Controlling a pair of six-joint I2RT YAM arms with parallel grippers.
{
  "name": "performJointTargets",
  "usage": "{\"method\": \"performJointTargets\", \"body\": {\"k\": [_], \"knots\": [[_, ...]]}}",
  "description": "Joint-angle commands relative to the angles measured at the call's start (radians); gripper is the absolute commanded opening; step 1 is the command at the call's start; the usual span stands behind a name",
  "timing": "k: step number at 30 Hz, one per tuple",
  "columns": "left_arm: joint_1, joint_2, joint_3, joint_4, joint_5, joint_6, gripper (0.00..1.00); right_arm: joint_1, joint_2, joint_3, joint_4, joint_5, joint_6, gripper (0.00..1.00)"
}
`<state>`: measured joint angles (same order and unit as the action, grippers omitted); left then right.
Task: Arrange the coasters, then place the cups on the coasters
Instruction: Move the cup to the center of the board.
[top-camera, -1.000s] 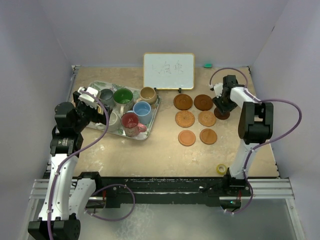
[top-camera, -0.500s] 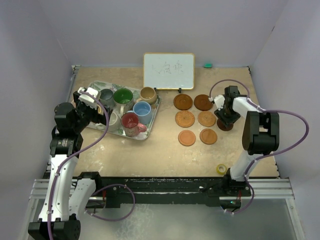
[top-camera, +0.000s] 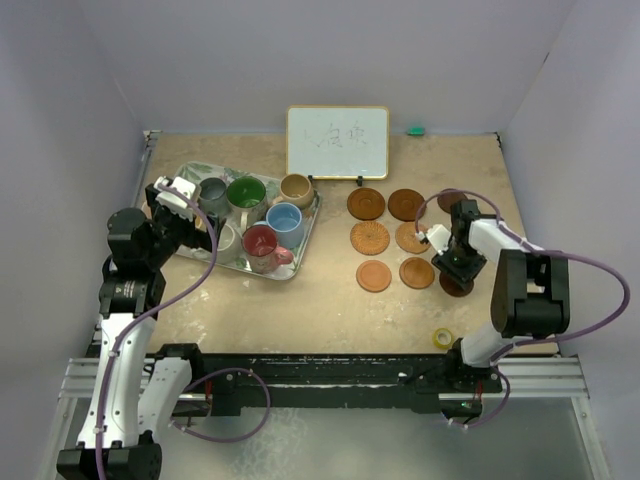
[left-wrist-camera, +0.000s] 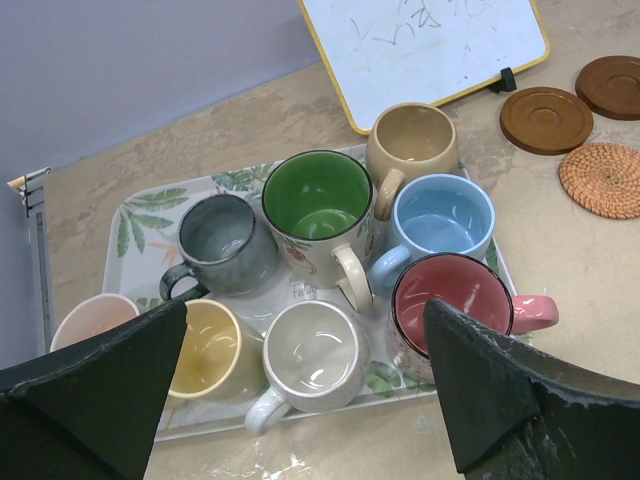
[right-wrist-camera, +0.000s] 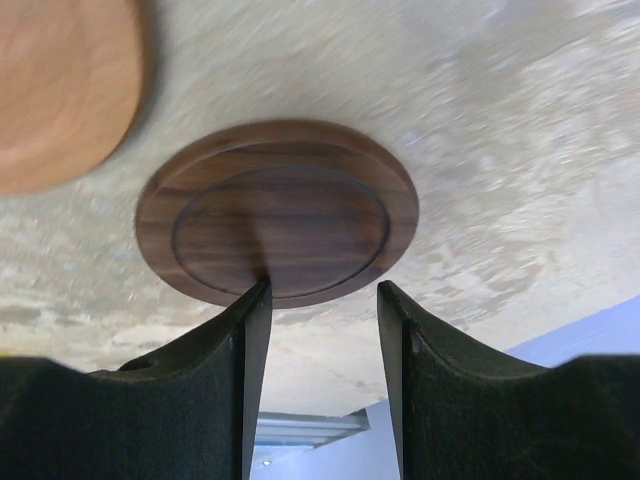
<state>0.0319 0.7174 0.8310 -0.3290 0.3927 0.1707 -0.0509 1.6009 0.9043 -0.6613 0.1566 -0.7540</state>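
Observation:
My right gripper (top-camera: 456, 264) stands half open over a dark brown coaster (right-wrist-camera: 278, 212) that lies flat on the table. Its left fingertip (right-wrist-camera: 258, 292) rests on the disc's near rim and the right one is just off the edge. Several more coasters (top-camera: 369, 238) lie in two columns to its left, and another dark one (top-camera: 450, 197) sits farther back. The cups stand on the tray: grey (left-wrist-camera: 222, 245), green (left-wrist-camera: 320, 200), tan (left-wrist-camera: 410, 140), blue (left-wrist-camera: 440, 215), red (left-wrist-camera: 450, 300), white (left-wrist-camera: 310, 350), yellow (left-wrist-camera: 205, 345), pink (left-wrist-camera: 90, 320). My left gripper (left-wrist-camera: 305, 310) hovers wide open above them, holding nothing.
The leaf-patterned tray (top-camera: 290, 270) sits at the left. A whiteboard (top-camera: 338, 142) stands at the back, with a small green object (top-camera: 415, 130) to its right. A yellow tape roll (top-camera: 442, 338) lies near the front edge, by the right arm's base.
My right gripper has travelled toward the front edge, sliding the dark brown coaster with it from beside the middle row to beside the front row. The left arm stayed still.

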Motion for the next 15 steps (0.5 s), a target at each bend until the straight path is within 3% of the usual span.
{"method": "performJointTargets", "body": {"k": [1,8,15], "knots": [[0.006,-0.018,-0.01,0.048,0.02,-0.013,0.99,-0.002,-0.081,-0.081,-0.129,-0.061,-0.12,0.5],[0.006,-0.021,-0.011,0.052,0.02,-0.016,0.99,-0.01,-0.21,-0.092,-0.139,-0.148,-0.142,0.5],[0.007,-0.024,-0.015,0.051,0.019,-0.009,0.99,-0.008,-0.177,-0.056,-0.066,-0.136,-0.154,0.51]]}}
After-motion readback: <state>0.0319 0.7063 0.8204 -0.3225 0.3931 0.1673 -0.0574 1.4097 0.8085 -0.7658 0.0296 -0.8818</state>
